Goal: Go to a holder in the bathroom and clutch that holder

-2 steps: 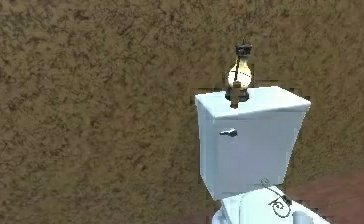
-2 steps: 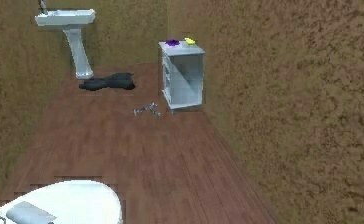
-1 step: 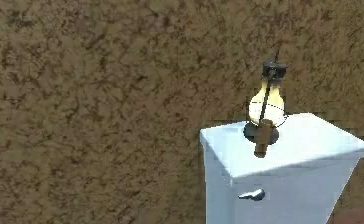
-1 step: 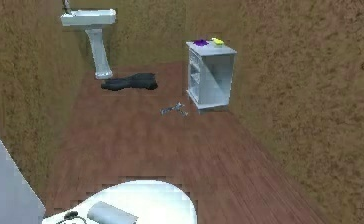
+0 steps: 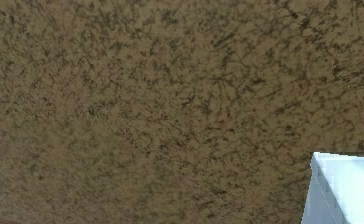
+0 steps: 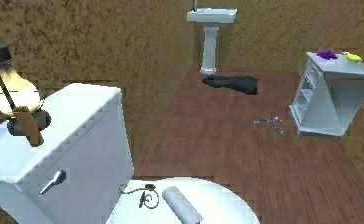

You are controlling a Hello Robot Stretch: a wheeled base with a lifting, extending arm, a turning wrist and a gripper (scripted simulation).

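A brown upright rod with a pale round body (image 6: 12, 92) stands on the left end of the white toilet tank (image 6: 80, 145); it may be a holder, but its shape is unclear. On the toilet lid (image 6: 215, 200) lie a grey roll-like piece (image 6: 182, 206) and a small dark wiry object (image 6: 142, 196).
A brown speckled wall (image 5: 160, 100) stands close ahead, with a white corner (image 5: 340, 190) at the forward view's lower right. Farther out are a white pedestal sink (image 6: 211, 30), a dark cloth (image 6: 231, 82) and a small metal thing (image 6: 270, 123) on the wooden floor, and a white shelf unit (image 6: 328, 100).
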